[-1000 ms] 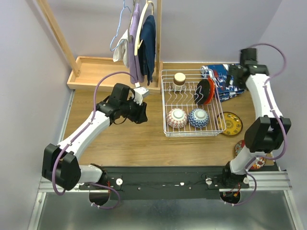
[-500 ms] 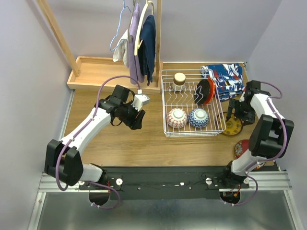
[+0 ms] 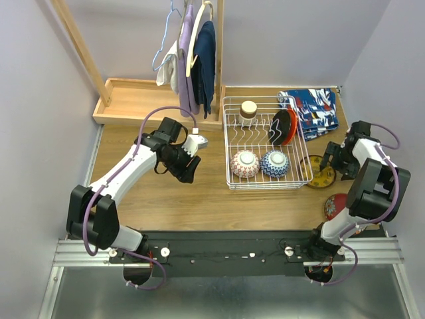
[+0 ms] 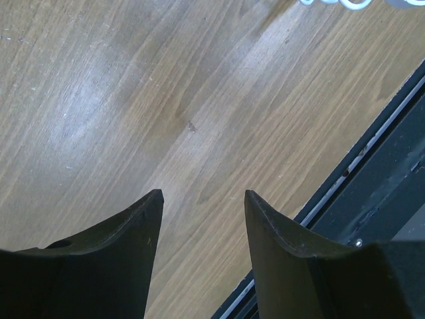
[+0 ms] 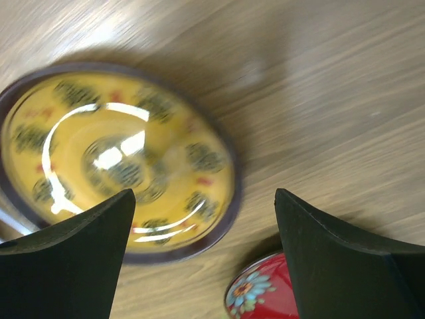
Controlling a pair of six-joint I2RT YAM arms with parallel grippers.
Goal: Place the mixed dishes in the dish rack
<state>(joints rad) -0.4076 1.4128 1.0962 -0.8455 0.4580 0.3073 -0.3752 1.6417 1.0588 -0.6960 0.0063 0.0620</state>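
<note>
The white wire dish rack [image 3: 302, 178] stands mid-table. In it are a tan cup [image 3: 249, 109], a red-white bowl [image 3: 245, 163], a blue-patterned bowl [image 3: 274, 163], and a black plate [image 3: 279, 127] upright with an orange-red plate [image 3: 291, 125] behind it. A yellow patterned plate [image 3: 319, 174] with a dark rim lies flat right of the rack, also in the right wrist view [image 5: 119, 156]. A red flowered plate [image 5: 264, 294] lies near it, partly hidden by the right arm from above [image 3: 335, 203]. My right gripper [image 5: 202, 199] is open and empty, low over the yellow plate's edge [image 3: 334, 159]. My left gripper [image 4: 202, 196] is open and empty over bare wood left of the rack [image 3: 186, 174].
A blue-red patterned cloth [image 3: 315, 109] lies at the back right. A shallow wooden tray [image 3: 136, 100] and hanging clothes [image 3: 196, 56] stand at the back left. The black front rail [image 4: 372, 179] runs along the table's near edge. A rack corner [image 4: 345, 3] shows in the left wrist view.
My right arm has swung from over the cloth at the back down to the yellow plate. My left gripper has shifted slightly toward the table's near edge.
</note>
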